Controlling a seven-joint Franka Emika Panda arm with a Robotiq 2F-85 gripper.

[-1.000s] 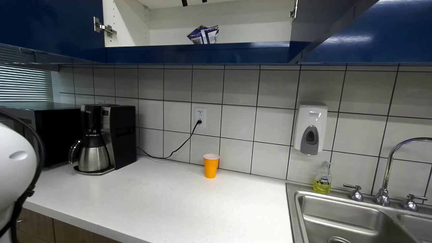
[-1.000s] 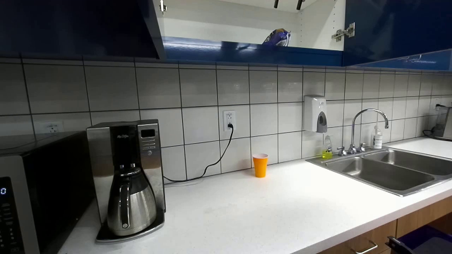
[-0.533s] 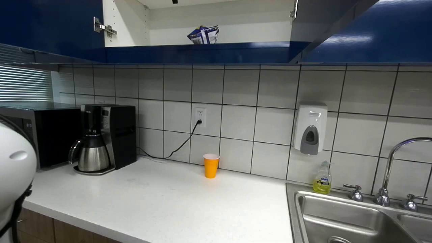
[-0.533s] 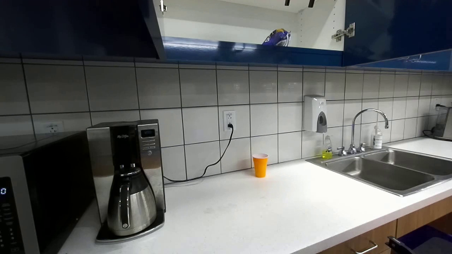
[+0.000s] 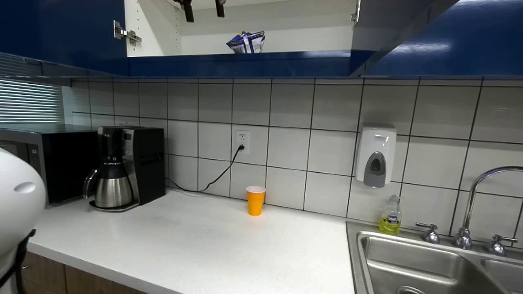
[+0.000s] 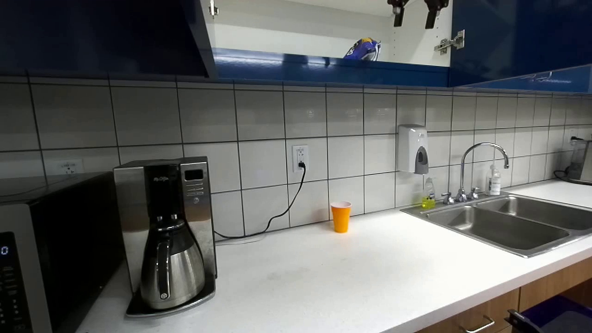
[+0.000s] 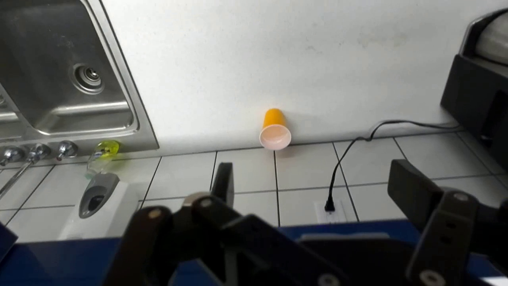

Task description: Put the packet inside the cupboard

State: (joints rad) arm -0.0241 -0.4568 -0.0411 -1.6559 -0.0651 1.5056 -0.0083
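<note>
The packet is a crumpled purple-blue bag lying in the open wall cupboard, behind its blue front edge. It also shows in an exterior view, its lower part hidden by the edge of the cupboard. My gripper is open and empty at the top of the view, in front of the cupboard opening. It also hangs there in an exterior view, apart from the packet. In the wrist view, the gripper has widely spread fingers with nothing between them. The packet is out of the wrist view.
An orange cup stands on the white counter near the tiled wall. A coffee maker and a microwave stand at one end, a sink at the other. Open cupboard doors flank the opening.
My gripper has come lower into both exterior views and shifted sideways, away from above the packet, so more of its fingers shows. The packet has not moved.
</note>
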